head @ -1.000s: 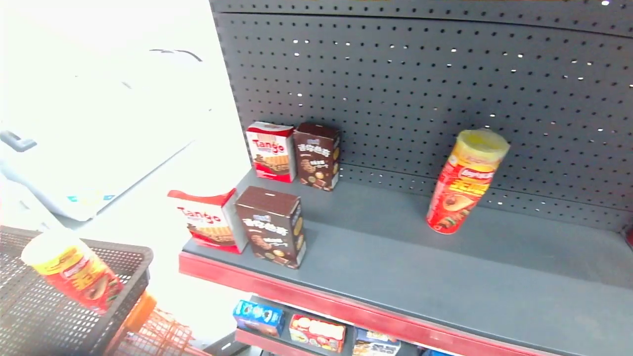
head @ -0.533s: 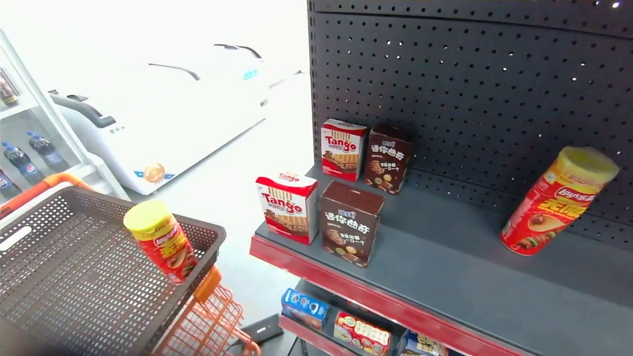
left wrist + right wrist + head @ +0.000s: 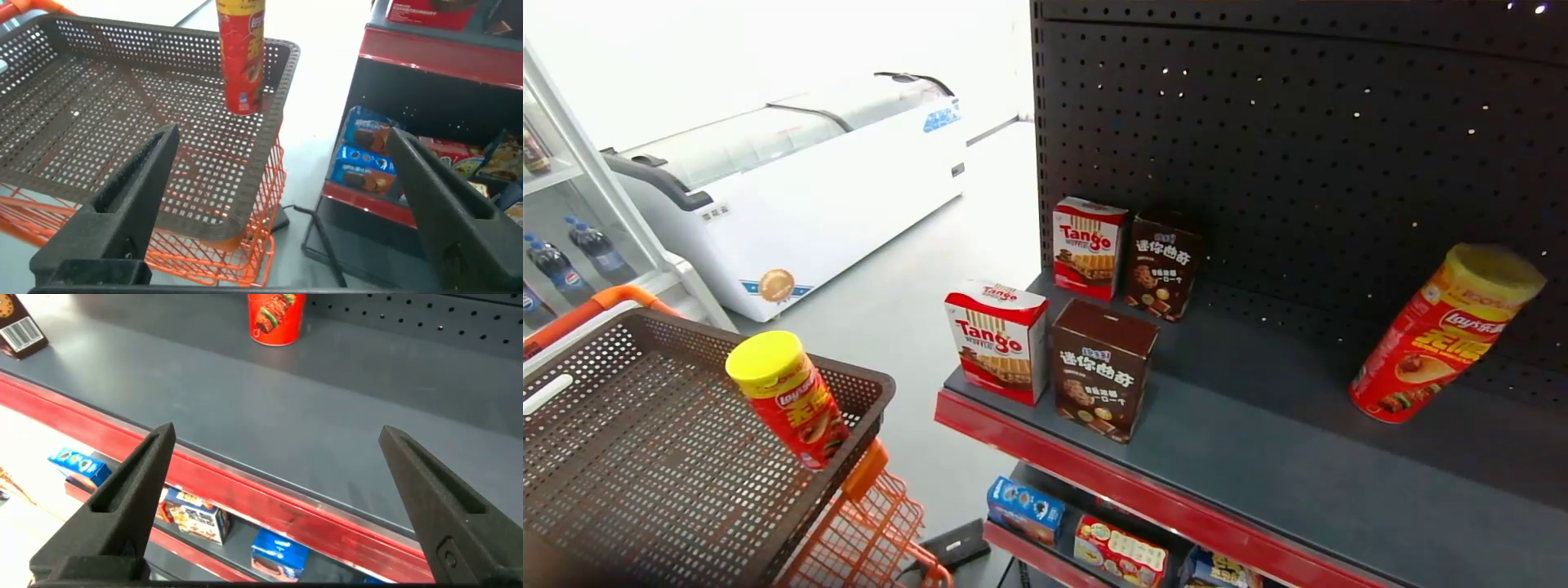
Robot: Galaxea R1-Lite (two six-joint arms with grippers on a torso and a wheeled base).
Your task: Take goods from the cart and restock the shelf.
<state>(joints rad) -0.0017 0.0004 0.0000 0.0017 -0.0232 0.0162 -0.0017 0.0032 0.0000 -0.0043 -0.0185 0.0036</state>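
A red chips can with a yellow lid (image 3: 787,397) stands upright in the brown cart basket (image 3: 621,457), against its corner nearest the shelf; it also appears as the can (image 3: 242,57) in the left wrist view. A second chips can (image 3: 1444,333) stands on the grey shelf (image 3: 1258,441) at the back right, seen too as the can (image 3: 276,317). My left gripper (image 3: 282,204) hangs open, low, beside the basket (image 3: 122,155) and some way from the can. My right gripper (image 3: 278,506) is open in front of the shelf edge (image 3: 245,478), with nothing between the fingers.
Two red wafer boxes (image 3: 996,341) and two brown cookie boxes (image 3: 1101,369) stand at the shelf's left end. Lower shelves hold small snack boxes (image 3: 1025,508). A white chest freezer (image 3: 792,196) and a drinks rack (image 3: 564,245) stand behind the cart. The shelf's middle lies bare.
The head camera swung left between one second and half a second ago, bringing more of the cart into view. Since then the cans and boxes have kept their places.
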